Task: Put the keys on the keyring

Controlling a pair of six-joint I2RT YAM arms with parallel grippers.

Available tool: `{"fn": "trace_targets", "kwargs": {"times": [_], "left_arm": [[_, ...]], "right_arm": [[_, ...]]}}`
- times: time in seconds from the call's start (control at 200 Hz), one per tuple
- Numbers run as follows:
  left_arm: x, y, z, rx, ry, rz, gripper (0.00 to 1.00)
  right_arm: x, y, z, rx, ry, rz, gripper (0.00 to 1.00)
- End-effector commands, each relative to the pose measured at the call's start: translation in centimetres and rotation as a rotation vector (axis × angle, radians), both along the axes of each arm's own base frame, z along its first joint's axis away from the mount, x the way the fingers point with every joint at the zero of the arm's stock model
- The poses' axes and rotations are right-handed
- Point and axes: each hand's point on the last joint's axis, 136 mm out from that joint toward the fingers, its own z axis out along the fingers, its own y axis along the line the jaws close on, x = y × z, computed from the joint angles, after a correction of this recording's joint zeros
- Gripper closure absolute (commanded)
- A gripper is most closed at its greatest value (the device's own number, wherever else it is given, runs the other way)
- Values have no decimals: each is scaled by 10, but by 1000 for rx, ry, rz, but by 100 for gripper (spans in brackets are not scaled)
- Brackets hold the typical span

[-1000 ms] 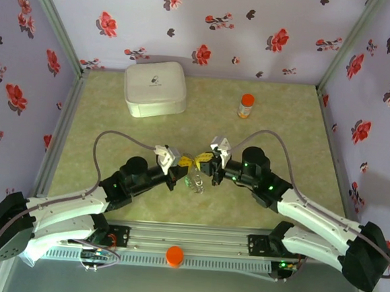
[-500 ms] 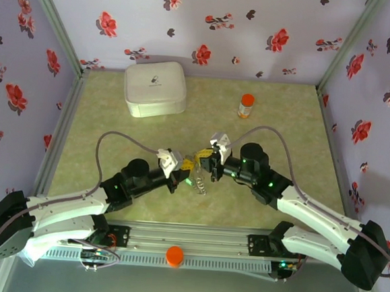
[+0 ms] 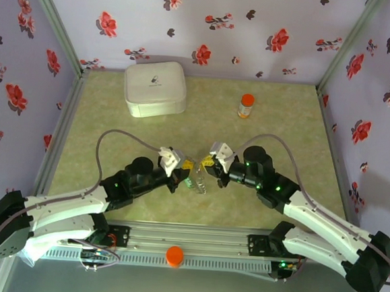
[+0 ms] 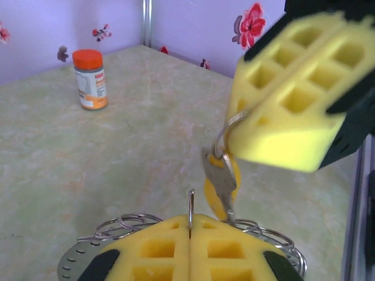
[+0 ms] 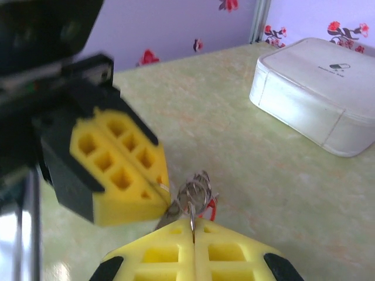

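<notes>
Yellow foam pads of the left gripper, pressed together at the bottom edge of the left wrist view on a thin upright wire of the keyring. The keyring's flat perforated band and wire coils curve out to both sides just beneath the pads. Left arm: reaches from the lower left of the overhead view to mid-frame, well above the table. Right arm: mirrored from the lower right, with the right gripper nearly tip to tip with the left. Its pads are likewise closed, pinching a small wire loop from which a yellow key hangs, just above the keyring. Further keys bunch between the two grippers in the right wrist view.
</notes>
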Motion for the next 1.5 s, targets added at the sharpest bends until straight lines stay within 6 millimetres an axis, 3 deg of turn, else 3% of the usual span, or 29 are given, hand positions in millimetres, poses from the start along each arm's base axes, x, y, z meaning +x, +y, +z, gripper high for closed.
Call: {"fn": "trace_targets", "kwargs": {"times": [0.0, 0.23, 0.815, 1.495], "left_arm": [[-5, -7, 21, -41, 61, -31, 100], [-11, -9, 14, -10, 165, -52, 100], [-9, -17, 13, -30, 170, -66, 100], [-12, -19, 11, -33, 177, -85, 100]], "right_arm": [[-5, -3, 2, -126, -171, 90, 100], [-9, 1, 11, -123, -163, 119, 100], [-16, 8, -3, -193, -126, 177, 100], [-3, 6, -6, -234, -202, 96, 100]]}}
